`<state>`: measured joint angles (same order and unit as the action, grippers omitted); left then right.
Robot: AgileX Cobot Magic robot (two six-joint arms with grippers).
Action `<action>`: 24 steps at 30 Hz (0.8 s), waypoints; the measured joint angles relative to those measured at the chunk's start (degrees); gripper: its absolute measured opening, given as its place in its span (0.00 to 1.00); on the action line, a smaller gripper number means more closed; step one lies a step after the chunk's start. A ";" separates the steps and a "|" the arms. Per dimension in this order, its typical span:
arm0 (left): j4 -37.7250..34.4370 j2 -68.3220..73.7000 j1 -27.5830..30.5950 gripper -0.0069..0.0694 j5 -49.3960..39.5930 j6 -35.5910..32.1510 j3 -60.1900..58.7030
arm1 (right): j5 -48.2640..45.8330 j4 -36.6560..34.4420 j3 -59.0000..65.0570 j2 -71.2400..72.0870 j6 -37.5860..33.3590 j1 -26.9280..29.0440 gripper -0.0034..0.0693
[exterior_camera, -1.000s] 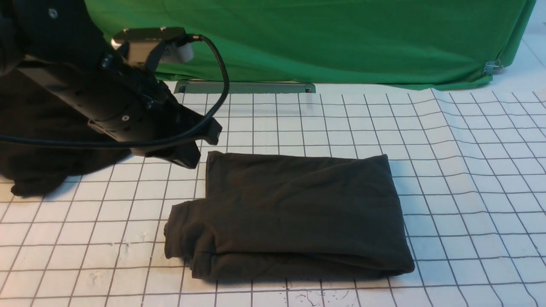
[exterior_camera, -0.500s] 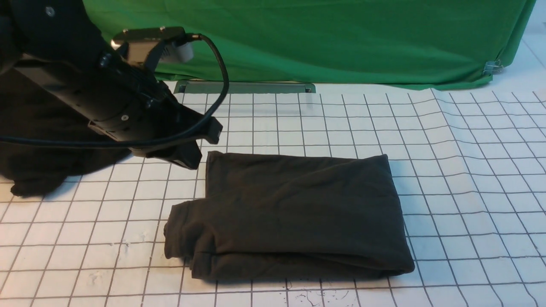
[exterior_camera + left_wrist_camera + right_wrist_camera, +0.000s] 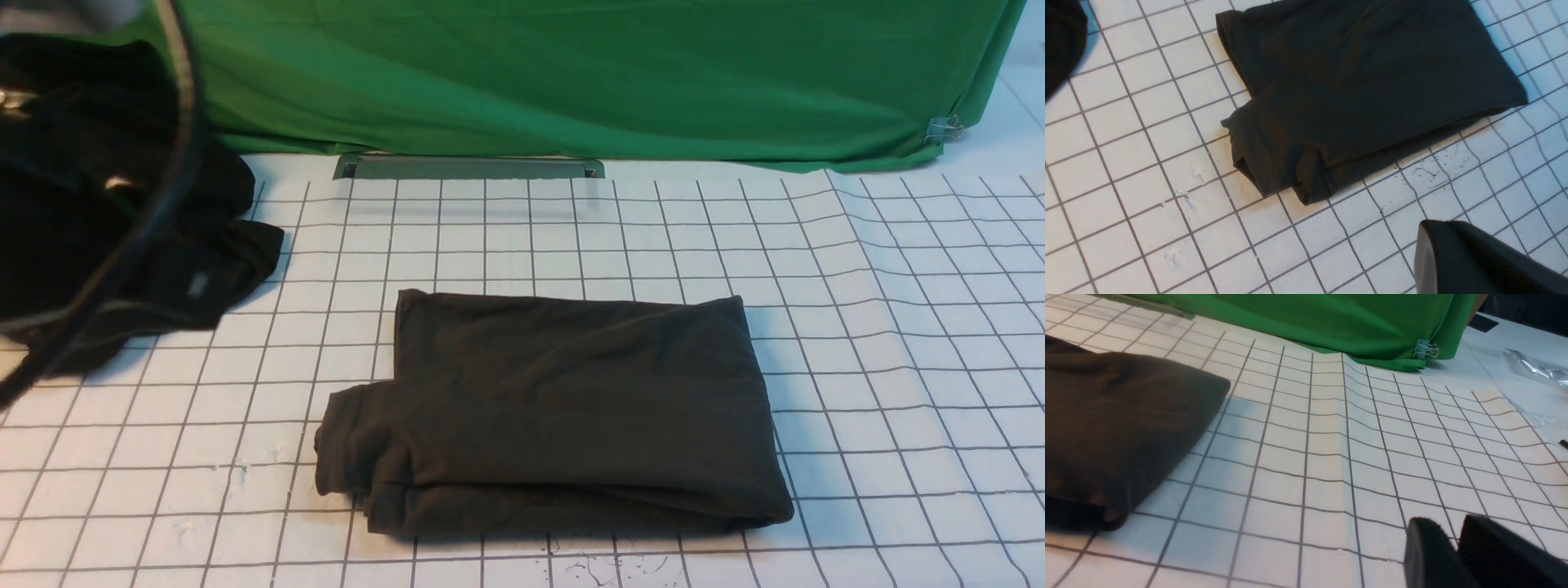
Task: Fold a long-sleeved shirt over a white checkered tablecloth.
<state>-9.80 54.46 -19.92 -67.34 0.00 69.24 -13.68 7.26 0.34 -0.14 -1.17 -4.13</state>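
long-sleeved shirt (image 3: 555,408) lies folded mid white checkered tablecloth (image 3: 898,327). my left gripper (image 3: 1470,261) is clenched, holding nothing; right gripper (image 3: 1457,555) has 2 fingers slightly parted, holding nothing. best move: retreat clear, don't snag the bundle.

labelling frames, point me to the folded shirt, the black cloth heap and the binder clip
folded shirt (image 3: 571,400), front view, middle of its top layer
black cloth heap (image 3: 233,245), front view, its right-hand flap
binder clip (image 3: 1423,349), right wrist view, clip body on the green backdrop's corner

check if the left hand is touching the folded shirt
Apart. The left wrist view shows bare tablecloth squares between the left hand and the shirt.
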 joint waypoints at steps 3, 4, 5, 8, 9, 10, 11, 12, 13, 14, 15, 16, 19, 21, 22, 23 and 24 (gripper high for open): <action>-0.73 -8.14 0.00 0.09 3.18 0.00 -6.31 | 0.00 0.00 0.00 0.00 0.00 0.00 0.21; -1.00 -12.09 0.00 0.09 5.86 0.00 -9.37 | 0.00 0.00 0.00 0.00 0.00 0.00 0.22; -1.15 -14.71 0.00 0.09 8.14 0.00 -12.66 | 0.00 0.00 0.00 0.00 0.00 0.00 0.22; -1.27 -24.55 0.00 0.09 21.39 0.00 -23.31 | 0.00 0.00 0.00 0.00 0.00 0.00 0.23; -1.27 -26.14 0.00 0.09 24.27 0.00 -25.43 | 0.00 0.00 0.00 0.00 0.00 0.00 0.23; -1.27 -28.99 0.00 0.09 29.04 0.00 -29.45 | 0.00 0.00 0.00 0.00 0.00 0.00 0.23; -1.32 -31.02 0.00 0.09 33.65 0.00 -31.99 | 0.00 0.00 0.00 0.00 0.00 0.00 0.23; -1.32 -32.13 0.00 0.09 37.04 0.00 -34.33 | 0.00 0.00 0.00 0.00 0.00 0.00 0.24; -1.32 -34.01 0.00 0.09 41.02 0.00 -36.94 | 0.00 0.00 0.00 0.00 0.00 0.00 0.24; -1.32 -35.86 0.00 0.09 47.40 0.00 -40.79 | 0.00 0.00 0.00 0.00 0.00 0.00 0.24; -1.32 -36.24 0.00 0.09 48.67 0.00 -41.50 | 0.00 0.00 0.00 0.00 0.00 0.00 0.24; -1.32 -36.83 0.00 0.09 51.08 0.00 -42.75 | 0.00 0.00 0.00 0.00 0.00 0.00 0.25; -1.39 -37.51 0.00 0.09 56.38 0.00 -45.66 | 0.07 0.00 0.00 0.00 0.00 0.00 0.25; -1.43 -37.51 0.00 0.09 57.31 0.00 -46.61 | 0.07 0.00 0.00 0.00 0.00 0.00 0.26; -1.43 -37.46 0.00 0.09 57.31 0.00 -47.19 | 0.07 0.00 0.00 0.00 0.00 0.00 0.27; -1.43 -37.46 0.00 0.09 57.31 0.00 -47.52 | 0.07 0.00 0.00 0.00 0.00 0.00 0.27; -1.43 -37.46 0.00 0.09 57.23 0.00 -48.01 | 0.07 0.00 0.00 0.00 0.00 0.00 0.27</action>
<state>-11.23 17.01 -19.92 -10.11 0.00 21.22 -13.61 7.26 0.34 -0.14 -1.17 -4.13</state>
